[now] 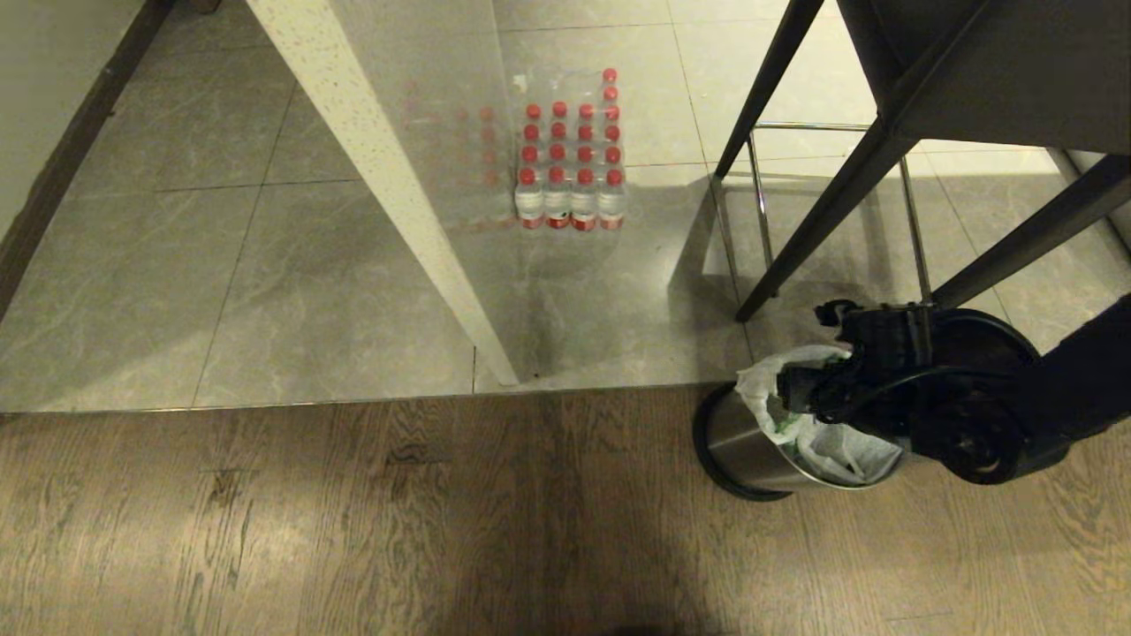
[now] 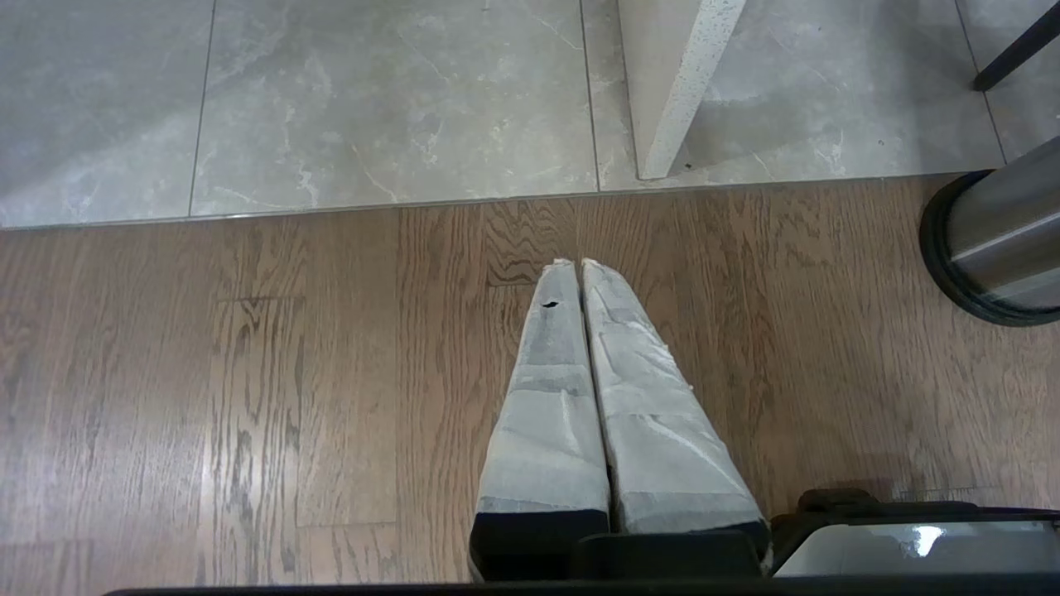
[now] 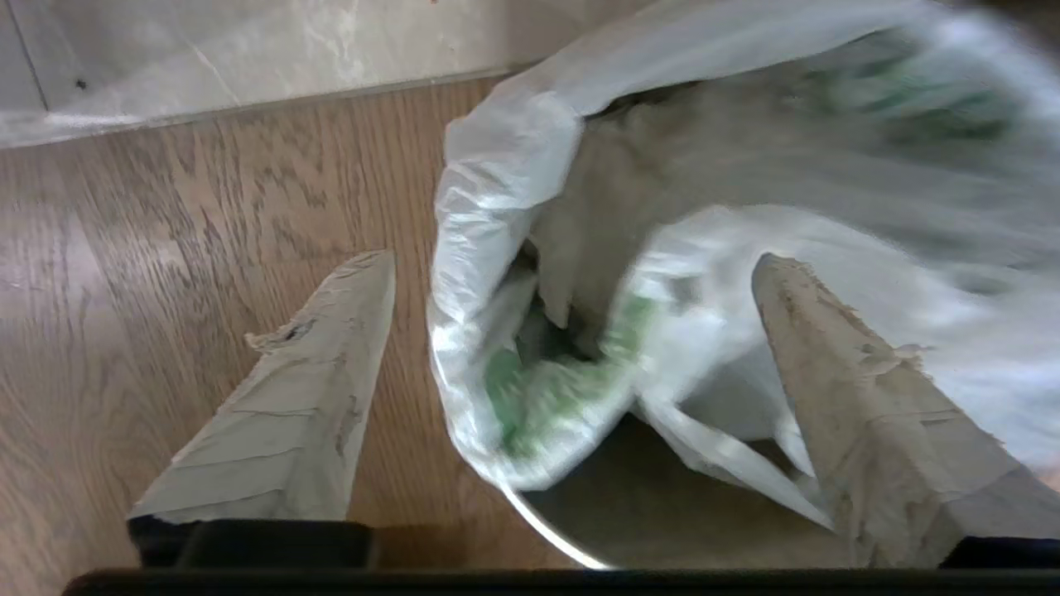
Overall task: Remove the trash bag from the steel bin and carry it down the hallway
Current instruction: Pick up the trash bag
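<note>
Where the wooden floor (image 1: 353,530) meets the grey tiles (image 1: 265,283), the steel bin (image 1: 751,446) stands with the trash bag (image 1: 795,424) inside it, crinkled white plastic with green print spilling over the rim; the right gripper (image 3: 571,265) hangs over the bin's mouth, fingers (image 3: 315,397) spread wide, one outside the bag's edge and one above it, pinching nothing; the left gripper (image 2: 577,263) hovers over bare wood, fingers pressed together; a pack of red-capped bottles (image 1: 570,159) sits on the tiles.
</note>
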Tool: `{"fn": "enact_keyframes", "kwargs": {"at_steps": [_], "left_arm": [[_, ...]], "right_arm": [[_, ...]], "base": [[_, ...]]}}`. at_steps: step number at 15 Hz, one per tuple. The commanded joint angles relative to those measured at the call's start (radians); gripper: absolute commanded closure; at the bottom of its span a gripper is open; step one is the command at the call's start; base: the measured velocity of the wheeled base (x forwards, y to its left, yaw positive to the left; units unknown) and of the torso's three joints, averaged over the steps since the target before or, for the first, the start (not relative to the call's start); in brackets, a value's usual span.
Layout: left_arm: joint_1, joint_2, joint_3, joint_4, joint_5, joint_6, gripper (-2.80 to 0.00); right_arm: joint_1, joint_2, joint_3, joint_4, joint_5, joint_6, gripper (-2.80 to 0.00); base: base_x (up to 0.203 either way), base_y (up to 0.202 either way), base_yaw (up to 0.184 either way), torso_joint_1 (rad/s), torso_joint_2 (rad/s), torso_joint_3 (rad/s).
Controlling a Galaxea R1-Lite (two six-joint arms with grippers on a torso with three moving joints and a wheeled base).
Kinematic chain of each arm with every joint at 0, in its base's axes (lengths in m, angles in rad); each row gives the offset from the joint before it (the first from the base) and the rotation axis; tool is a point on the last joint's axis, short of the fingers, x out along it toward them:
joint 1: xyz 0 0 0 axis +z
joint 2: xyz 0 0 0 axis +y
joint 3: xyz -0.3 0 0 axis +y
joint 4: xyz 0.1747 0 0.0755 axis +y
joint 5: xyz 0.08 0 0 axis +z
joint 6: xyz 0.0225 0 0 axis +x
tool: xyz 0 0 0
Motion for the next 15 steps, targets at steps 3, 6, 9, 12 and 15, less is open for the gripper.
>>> {"fn": "enact_keyframes", "kwargs": {"at_steps": [3,6,9,12,15], "left_arm": [[0.0,0.001,0.001,0.0,0.0,-0.001,0.0],[0.0,0.001,0.001,0.0,0.0,-0.001,0.0],[0.0,0.001,0.001,0.0,0.0,-0.001,0.0],[0.0,0.001,0.0,0.0,0.0,-0.001,0.0],[0.0,0.001,0.0,0.0,0.0,-0.001,0.0]], "right_arm": [[0.004,0.123,-0.047,-0.01,-0.003,0.007,-2.8],[0.003,0.148,-0.092,-0.02,-0.001,0.017,0.0],[0.004,0.139,-0.081,-0.018,-0.008,0.008,0.0],[0.004,0.131,-0.079,-0.008,-0.009,0.006,0.0],[0.008,0.118,-0.075,-0.005,-0.009,0.002,0.0]], "base": [[0.0,0.0,0.0,0.0,0.0,0.0],[0.0,0.0,0.0,0.0,0.0,0.0],[0.0,0.0,0.0,0.0,0.0,0.0],[0.0,0.0,0.0,0.0,0.0,0.0],[0.0,0.0,0.0,0.0,0.0,0.0]]}}
